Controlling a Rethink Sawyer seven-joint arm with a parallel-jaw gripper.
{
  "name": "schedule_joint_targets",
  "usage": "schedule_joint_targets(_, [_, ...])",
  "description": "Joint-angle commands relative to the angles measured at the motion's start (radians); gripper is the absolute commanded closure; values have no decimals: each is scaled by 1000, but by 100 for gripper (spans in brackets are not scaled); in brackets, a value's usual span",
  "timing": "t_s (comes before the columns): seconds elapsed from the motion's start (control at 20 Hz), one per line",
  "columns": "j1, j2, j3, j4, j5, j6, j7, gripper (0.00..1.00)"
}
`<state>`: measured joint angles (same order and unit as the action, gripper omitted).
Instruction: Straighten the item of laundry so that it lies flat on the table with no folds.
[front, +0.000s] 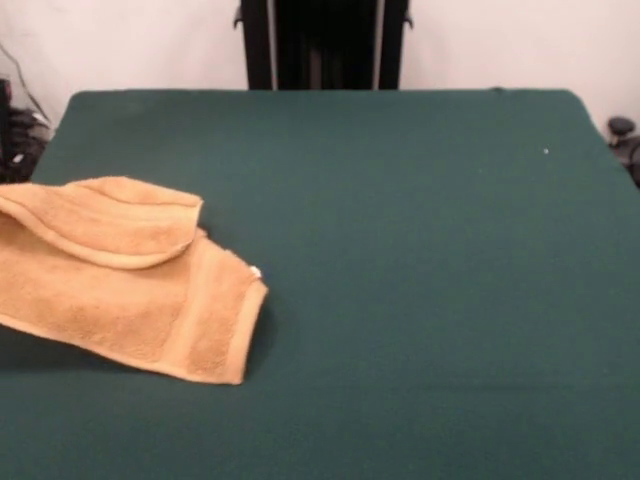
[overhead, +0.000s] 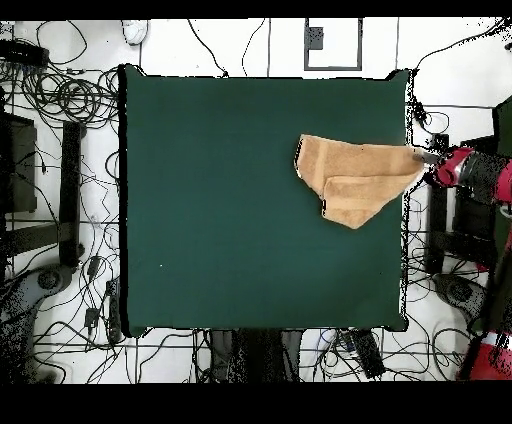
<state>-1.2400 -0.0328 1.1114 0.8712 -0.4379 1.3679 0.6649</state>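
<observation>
Terry-cloth towel (front: 120, 285) folded at the table (front: 400, 250) edge.
One flap lay doubled over (tag (front: 255, 272) showing); the gripper (overhead: 428, 157) met the towel's corner, its fingers closed on it.

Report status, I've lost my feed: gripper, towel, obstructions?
Gripper at the table's edge by the towel's corner, fingers closed on it. Tan terry-cloth towel folded over itself, partly overhanging the dark green felt table. Nothing else on the table.
</observation>
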Motion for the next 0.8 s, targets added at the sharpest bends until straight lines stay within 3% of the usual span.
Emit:
schedule_joint_targets(0.05, [-2, -251, 16, 346, 52, -194, 164, 100])
schedule_joint_targets(0.4, [3, -418, 0, 440, 88, -232, 214, 100])
schedule_joint_targets(0.6, [23, -470, -20, 414, 110, -196, 174, 100])
schedule_joint_targets(0.8, [47, -467, -49, 372, 120, -179, 138, 100])
